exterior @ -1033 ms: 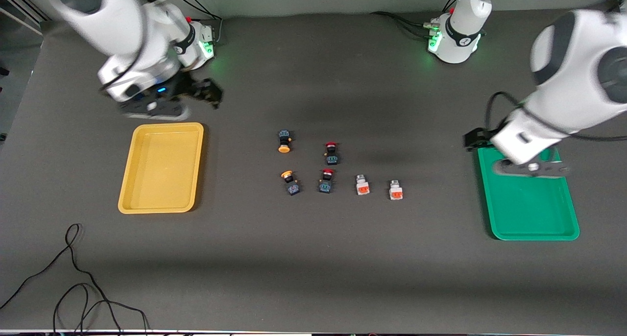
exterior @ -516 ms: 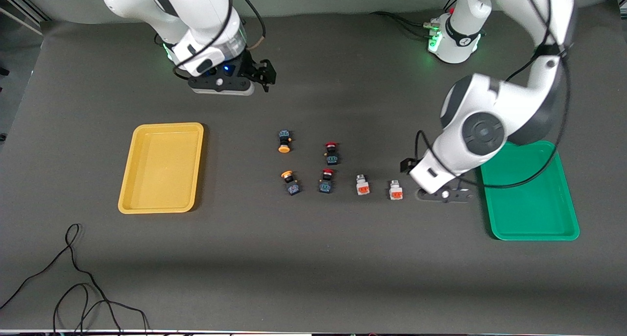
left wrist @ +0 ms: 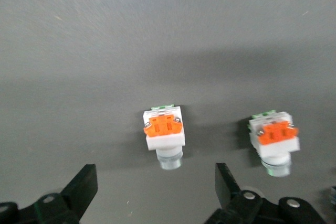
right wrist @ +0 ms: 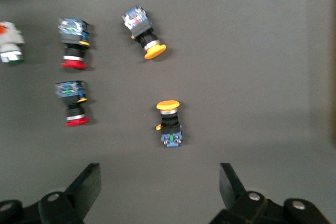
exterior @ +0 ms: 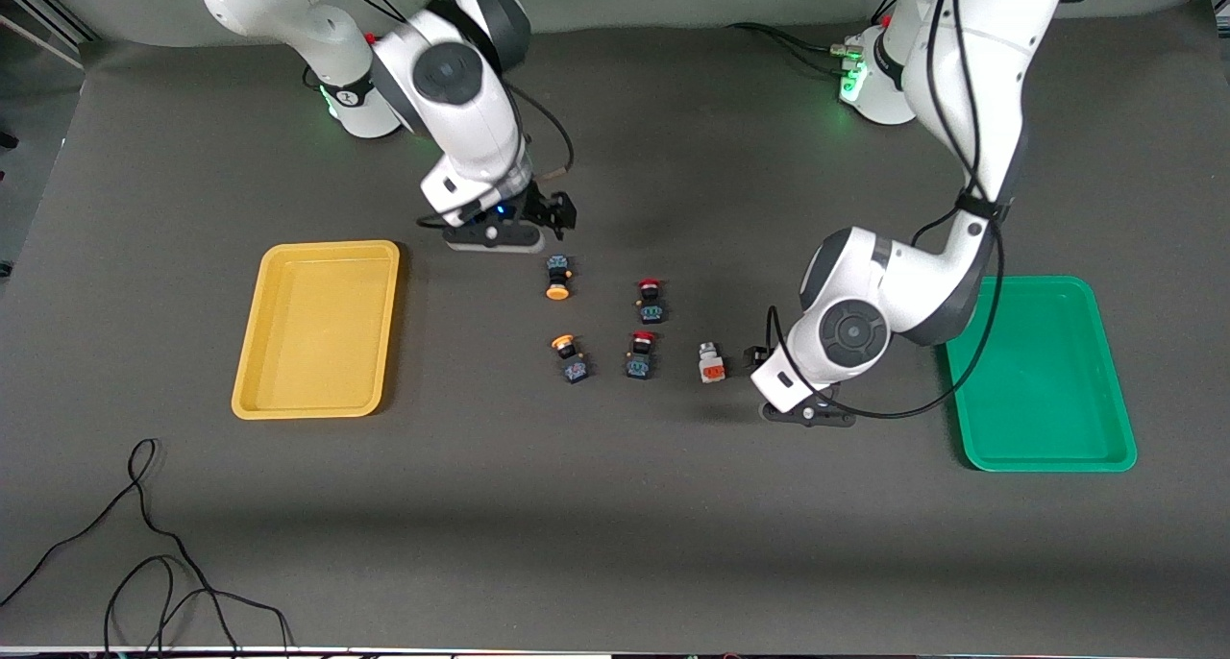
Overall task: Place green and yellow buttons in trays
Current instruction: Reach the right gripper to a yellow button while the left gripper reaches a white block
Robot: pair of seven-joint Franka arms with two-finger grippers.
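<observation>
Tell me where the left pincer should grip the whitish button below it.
Grip the white block across its flat sides, coming straight down. The button beside it lies flat too, cap farther from the front camera. The round cap would slip; the block's faces are parallel. The open left pincer is still well above it.

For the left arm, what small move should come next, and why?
Probably lower the left gripper straight down around the whitish button and then close. In the left wrist view its fingers are open and the button lies below them, not yet touched. The green tray is close by. The right gripper, also open, hovers near a yellow-capped button.
</observation>
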